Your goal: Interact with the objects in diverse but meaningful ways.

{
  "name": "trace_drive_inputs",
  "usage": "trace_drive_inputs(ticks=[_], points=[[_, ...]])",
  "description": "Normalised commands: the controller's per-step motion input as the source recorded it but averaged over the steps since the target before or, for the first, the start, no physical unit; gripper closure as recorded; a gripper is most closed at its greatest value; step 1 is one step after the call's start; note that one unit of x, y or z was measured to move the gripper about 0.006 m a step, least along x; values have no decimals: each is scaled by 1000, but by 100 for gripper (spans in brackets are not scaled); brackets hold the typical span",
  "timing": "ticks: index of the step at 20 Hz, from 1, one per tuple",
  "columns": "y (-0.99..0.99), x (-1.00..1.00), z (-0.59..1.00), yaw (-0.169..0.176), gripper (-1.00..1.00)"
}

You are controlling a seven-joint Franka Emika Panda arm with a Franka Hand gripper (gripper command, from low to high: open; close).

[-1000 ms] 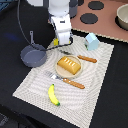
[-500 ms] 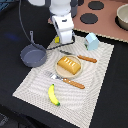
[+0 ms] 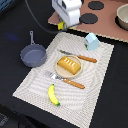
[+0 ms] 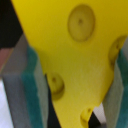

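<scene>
Cheese wedge (image 4: 75, 60) sits clamped in your tool (image 3: 63, 25), pads (image 4: 35, 80) pressed to both flanks, jaws narrowed to its width. In the exterior view the tool hangs above the far edge of the striped mat (image 3: 95, 95), a sliver of yellow showing beneath it. Step in hand, by my reading: carrying the cheese; next you need a bare landing spot and a gentle lowering. Wedge is smooth, hard-looking, dimpled with round holes, tapering to a point. Bread loaf (image 3: 69, 65) rests on a plate (image 3: 58, 71), ridged and orange-brown. Banana (image 3: 53, 94) lies curved near the mat's front. Pan (image 3: 33, 55), grey, long-handled, sits off the mat on the dark surface (image 3: 15, 25). Milk carton (image 3: 91, 41), pale blue, stands upright.
</scene>
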Motion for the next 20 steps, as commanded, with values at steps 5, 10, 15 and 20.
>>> trace_drive_inputs(ticks=[5, 10, 15, 20], points=[[416, -229, 828, 67, 100], [576, -72, 69, 61, 100], [450, 137, 3, 36, 100], [321, 101, -11, 34, 100]])
